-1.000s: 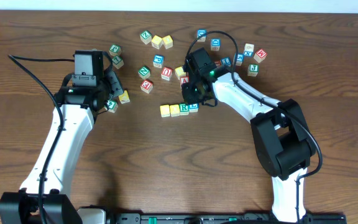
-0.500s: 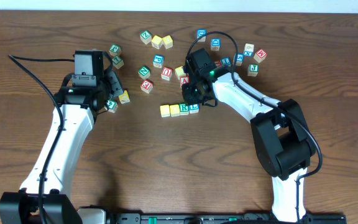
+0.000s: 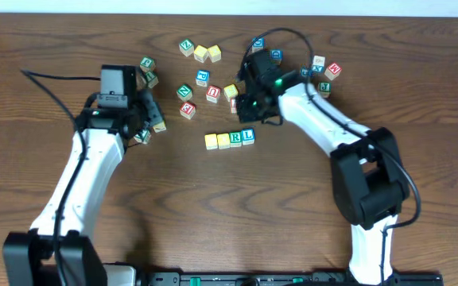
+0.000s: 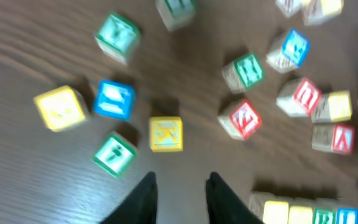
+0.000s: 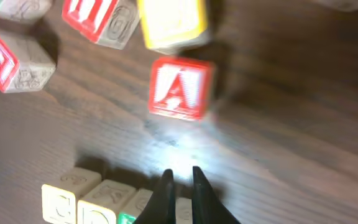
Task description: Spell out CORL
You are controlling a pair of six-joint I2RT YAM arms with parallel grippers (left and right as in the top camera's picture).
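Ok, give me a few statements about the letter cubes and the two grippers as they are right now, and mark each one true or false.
1. The four cubes of the row stand side by side in one line. True.
2. The right gripper grips the red A cube. False: its jaws are shut on nothing, and the A cube lies on the table apart from them.
3. The blue L cube sits at one end of the row, next to the green R cube. True.
4. The left gripper holds a yellow cube. False: its jaws stand open with nothing between them, and the cube lies on the table ahead of them.
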